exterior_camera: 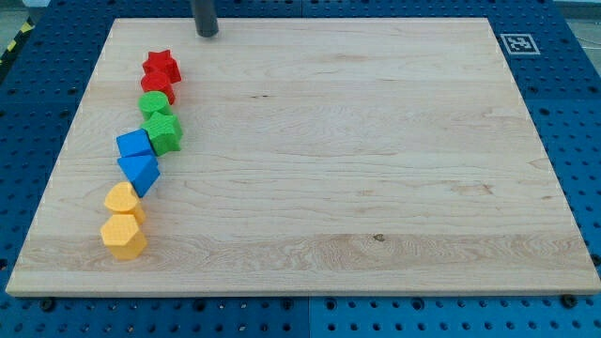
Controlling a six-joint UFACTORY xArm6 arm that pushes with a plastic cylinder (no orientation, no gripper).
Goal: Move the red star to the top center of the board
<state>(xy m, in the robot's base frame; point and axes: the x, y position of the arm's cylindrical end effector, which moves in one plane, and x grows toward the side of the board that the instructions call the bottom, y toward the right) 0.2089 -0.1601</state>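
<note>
My tip (207,34) down at the view's top edge of the wooden board (376,160), left of centre, touching no block. No jaws on this rig, just a bare rod, so nothing spread, pressed or pinching. Red star (161,66) below and a bit to the view's left of my tip, near but apart. Second red block (158,87) tucked right under the star, touching it; shape prob. rounded, hard to tell as the star overlaps it. Further below my tip and still left: green block (154,103), then green star-ish block (165,133) just under it, the two touching. Lower again and more to the left: blue block (134,144), then blue triangle-like block (140,172) against it. Farthest from my tip, toward the view's bottom left: two orange blocks, upper one (122,200) resting against lower hexagon-like one (124,236). All eight blocks in one curving column down the board's left side. Off to my tip's right, well apart, at the board's top right corner: a black-and-white marker tag (516,43). Blue perforated table (577,113) around the board.
</note>
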